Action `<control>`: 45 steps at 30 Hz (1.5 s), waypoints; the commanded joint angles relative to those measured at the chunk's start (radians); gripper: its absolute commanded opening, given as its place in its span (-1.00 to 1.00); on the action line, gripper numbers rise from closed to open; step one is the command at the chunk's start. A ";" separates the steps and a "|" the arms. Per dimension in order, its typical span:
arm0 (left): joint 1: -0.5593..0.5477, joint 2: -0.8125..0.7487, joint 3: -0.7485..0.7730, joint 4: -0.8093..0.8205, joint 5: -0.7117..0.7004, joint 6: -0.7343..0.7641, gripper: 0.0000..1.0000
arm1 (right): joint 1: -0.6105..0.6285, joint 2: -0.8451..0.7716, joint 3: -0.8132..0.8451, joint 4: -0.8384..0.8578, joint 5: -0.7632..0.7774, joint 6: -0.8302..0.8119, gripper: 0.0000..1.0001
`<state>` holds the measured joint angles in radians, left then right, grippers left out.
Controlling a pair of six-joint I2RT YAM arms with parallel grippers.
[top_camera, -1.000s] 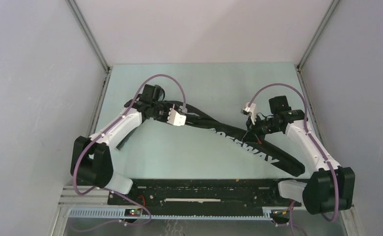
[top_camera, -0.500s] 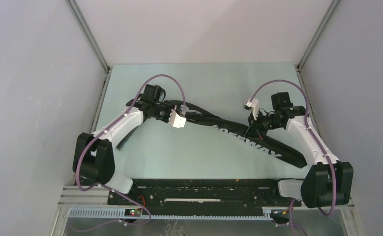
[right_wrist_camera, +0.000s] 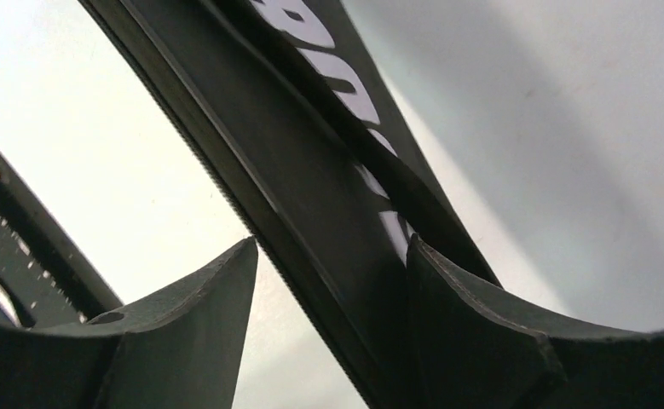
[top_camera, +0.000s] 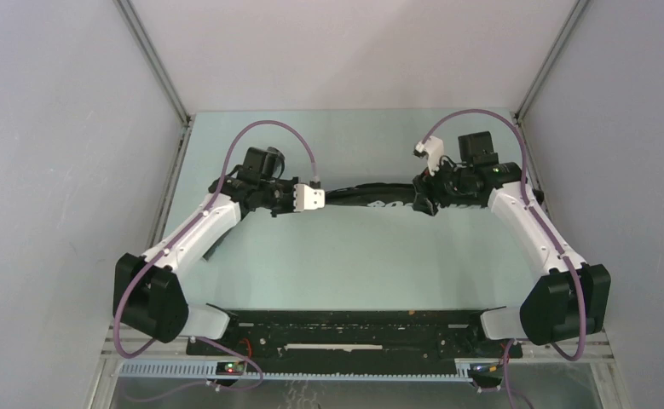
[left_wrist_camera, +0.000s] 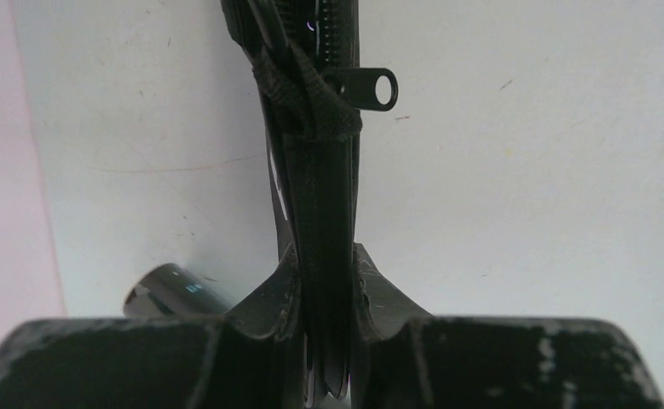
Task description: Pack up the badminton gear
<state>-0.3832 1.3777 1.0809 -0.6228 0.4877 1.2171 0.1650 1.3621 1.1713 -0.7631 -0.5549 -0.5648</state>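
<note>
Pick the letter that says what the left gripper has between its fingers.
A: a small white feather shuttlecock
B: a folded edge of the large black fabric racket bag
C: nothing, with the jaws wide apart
B: in the left wrist view the left gripper is closed on a folded edge of the large black fabric racket bag, with no gap on either side.
</note>
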 commanded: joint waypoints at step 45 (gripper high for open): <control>-0.092 -0.164 0.032 0.032 0.166 -0.712 -0.99 | 0.481 0.203 0.146 0.409 -0.054 0.710 0.19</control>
<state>-0.4709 1.2449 1.0809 -0.6479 0.5400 0.5636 0.6422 1.5589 1.3281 -0.4202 -0.6353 0.0582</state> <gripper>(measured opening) 0.210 0.602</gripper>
